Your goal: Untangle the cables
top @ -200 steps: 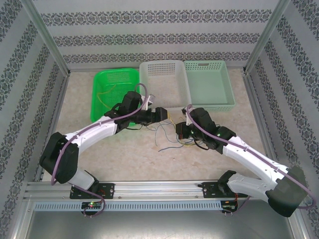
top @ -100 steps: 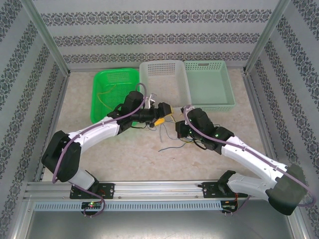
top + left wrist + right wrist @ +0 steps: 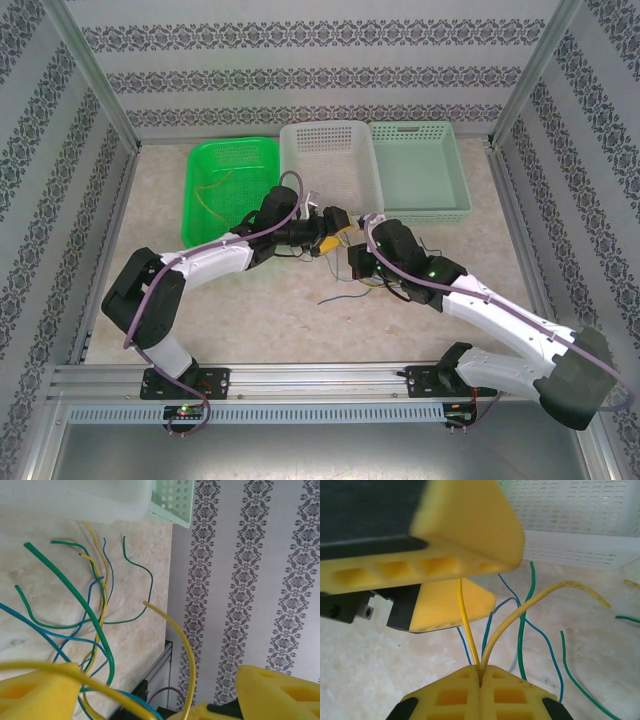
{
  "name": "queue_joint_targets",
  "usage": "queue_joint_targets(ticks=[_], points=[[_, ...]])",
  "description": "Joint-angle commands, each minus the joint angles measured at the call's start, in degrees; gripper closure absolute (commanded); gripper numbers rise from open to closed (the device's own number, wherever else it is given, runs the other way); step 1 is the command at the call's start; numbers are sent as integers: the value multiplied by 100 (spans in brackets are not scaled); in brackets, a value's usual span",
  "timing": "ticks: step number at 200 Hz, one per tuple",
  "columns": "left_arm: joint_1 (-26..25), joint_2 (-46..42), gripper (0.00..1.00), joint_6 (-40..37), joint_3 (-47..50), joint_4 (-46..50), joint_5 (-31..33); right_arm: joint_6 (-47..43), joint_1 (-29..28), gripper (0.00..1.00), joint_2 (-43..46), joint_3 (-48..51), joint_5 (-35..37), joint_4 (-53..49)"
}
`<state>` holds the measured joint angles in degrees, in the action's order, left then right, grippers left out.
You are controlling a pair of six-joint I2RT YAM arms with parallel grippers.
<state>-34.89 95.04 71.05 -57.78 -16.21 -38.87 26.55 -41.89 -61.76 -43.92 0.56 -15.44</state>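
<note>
Angling over cables (image 3: 338,296): left arm (image 3: 205,260), right arm (image 3: 500,312)

The left claw (image 3: 328,240) and the right claw (image 3: 358,260) are meeting tip to tip above the table (image 3: 250,320). Two strands of the cables (image 3: 338,292) are sitting pinched between the right claw's tips and rising toward the left claw just above them. The other cables are lying on the table beneath and nearer than both claws. Behind the claws three baskets are standing in a row: the first basket (image 3: 232,146) behind and left of the left claw, with strands lying in it, the middle basket (image 3: 330,130) straight behind, and the last basket (image 3: 420,128) behind the right claw.
</note>
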Motion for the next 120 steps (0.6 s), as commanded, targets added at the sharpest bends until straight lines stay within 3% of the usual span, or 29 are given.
queue_joint_targets(ticks=[1, 42, 59, 78, 92, 108, 120], points=[[-62, 127, 28, 0, -225, -329, 64, -117, -59, 100, 175, 203, -94, 173], [-68, 112, 77, -315, -291, -37, 161, -8, -64, 100, 382, 386, 21, 79], [-63, 76, 99, -480, -360, 167, 178, 89, -37, 93, 410, 426, 117, 31], [-66, 50, 100, -624, -412, 257, 143, 186, -12, 90, 344, 424, 135, -33], [-67, 18, 100, -685, -418, 282, 126, 275, 31, 77, 272, 386, 255, -203], [-70, -49, 100, -850, -452, 470, 143, 412, 130, 69, 229, 375, 382, -386], [-69, -131, 100, -1032, -509, 718, 185, 512, 226, 55, 239, 397, 407, -476]])
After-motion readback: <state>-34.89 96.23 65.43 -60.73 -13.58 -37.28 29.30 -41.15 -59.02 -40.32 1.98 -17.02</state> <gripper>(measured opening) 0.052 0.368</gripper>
